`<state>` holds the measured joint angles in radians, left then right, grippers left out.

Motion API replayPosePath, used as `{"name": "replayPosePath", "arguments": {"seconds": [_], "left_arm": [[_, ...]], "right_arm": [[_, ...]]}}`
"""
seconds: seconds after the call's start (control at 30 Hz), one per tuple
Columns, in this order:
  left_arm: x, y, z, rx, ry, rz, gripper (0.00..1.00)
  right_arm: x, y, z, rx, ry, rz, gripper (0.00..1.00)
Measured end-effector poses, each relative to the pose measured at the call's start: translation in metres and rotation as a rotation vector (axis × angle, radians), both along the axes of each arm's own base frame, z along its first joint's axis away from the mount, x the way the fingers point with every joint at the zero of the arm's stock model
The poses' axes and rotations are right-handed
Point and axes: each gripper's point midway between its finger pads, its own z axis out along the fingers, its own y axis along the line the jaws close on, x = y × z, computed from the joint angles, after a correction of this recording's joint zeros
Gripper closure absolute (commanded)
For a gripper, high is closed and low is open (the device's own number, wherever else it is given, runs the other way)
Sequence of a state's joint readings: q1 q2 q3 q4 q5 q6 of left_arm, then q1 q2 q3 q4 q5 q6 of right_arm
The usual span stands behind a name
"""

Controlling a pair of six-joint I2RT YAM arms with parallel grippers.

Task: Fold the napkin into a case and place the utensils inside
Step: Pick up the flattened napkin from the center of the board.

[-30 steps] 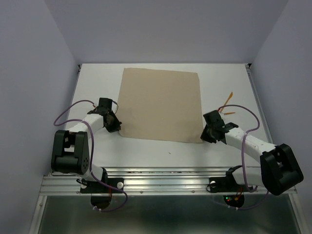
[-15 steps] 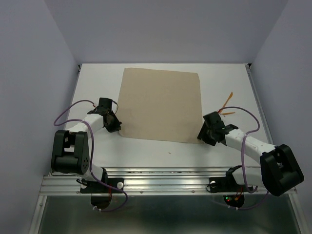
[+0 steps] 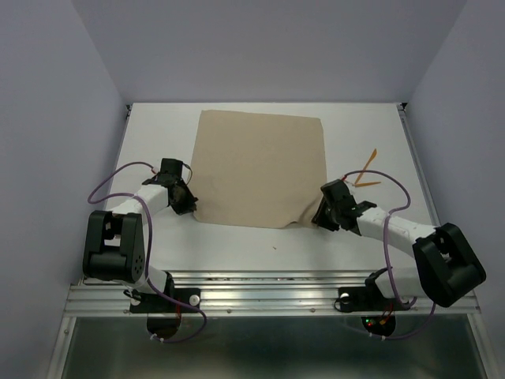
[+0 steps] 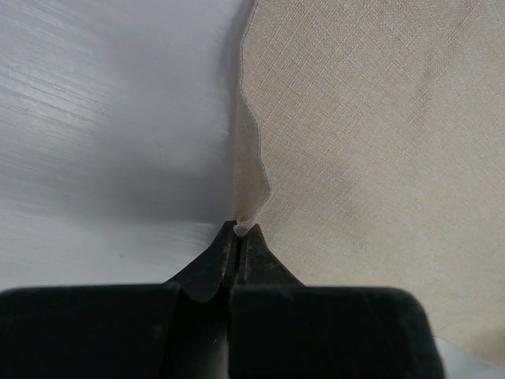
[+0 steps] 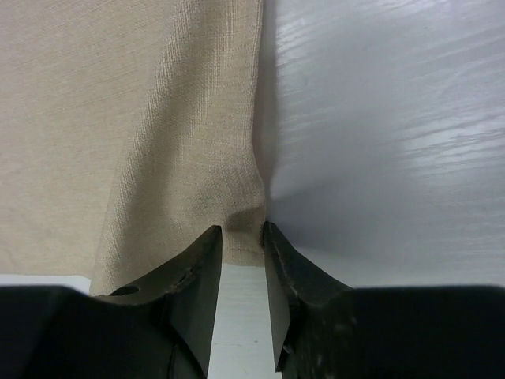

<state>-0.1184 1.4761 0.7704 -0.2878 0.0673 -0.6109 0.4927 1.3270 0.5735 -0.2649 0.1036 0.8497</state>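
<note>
The tan napkin (image 3: 260, 170) lies spread flat on the white table (image 3: 158, 142). My left gripper (image 3: 188, 207) is shut on its near-left corner; in the left wrist view the gripper (image 4: 239, 229) pinches a nub of hem, with the napkin (image 4: 379, 142) stretching off to the right. My right gripper (image 3: 319, 218) is at the near-right corner. In the right wrist view its jaws stand apart, the gripper (image 5: 243, 233) straddling the napkin's (image 5: 118, 118) bunched hem, with table showing between the fingers. Two orange utensils (image 3: 367, 162) lie crossed on the table, right of the cloth.
Purple cables (image 3: 118, 178) loop over both arms. The table's metal front rail (image 3: 260, 288) runs under the arm bases. Grey walls close in the left, right and far sides.
My right gripper has slid left onto the napkin's near-right corner, with its jaws now apart. The cloth has puckered there. The left arm has not moved.
</note>
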Motion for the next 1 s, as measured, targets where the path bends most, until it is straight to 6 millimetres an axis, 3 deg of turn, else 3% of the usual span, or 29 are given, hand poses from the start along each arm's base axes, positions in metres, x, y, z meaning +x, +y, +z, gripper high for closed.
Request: {"name": "replayPosePath", "arguments": {"seconds": [0.27, 0.47, 0.73, 0.93, 1.0], "left_arm": [[0.0, -0.002, 0.0, -0.001, 0.0, -0.006, 1.0], [0.0, -0.002, 0.0, -0.004, 0.0, -0.007, 1.0], [-0.001, -0.002, 0.0, -0.003, 0.0, -0.009, 1.0], [0.0, -0.003, 0.0, -0.004, 0.0, -0.009, 1.0], [0.0, -0.003, 0.0, -0.004, 0.0, -0.01, 1.0]], "right_arm": [[0.007, 0.013, -0.004, 0.019, -0.012, -0.004, 0.99], [0.006, 0.01, -0.001, 0.012, -0.021, -0.023, 0.99], [-0.025, -0.029, 0.006, -0.12, 0.022, -0.074, 0.99], [-0.035, -0.041, 0.016, -0.145, 0.017, -0.095, 0.99], [-0.034, -0.043, 0.02, -0.138, 0.004, -0.107, 0.8]]}}
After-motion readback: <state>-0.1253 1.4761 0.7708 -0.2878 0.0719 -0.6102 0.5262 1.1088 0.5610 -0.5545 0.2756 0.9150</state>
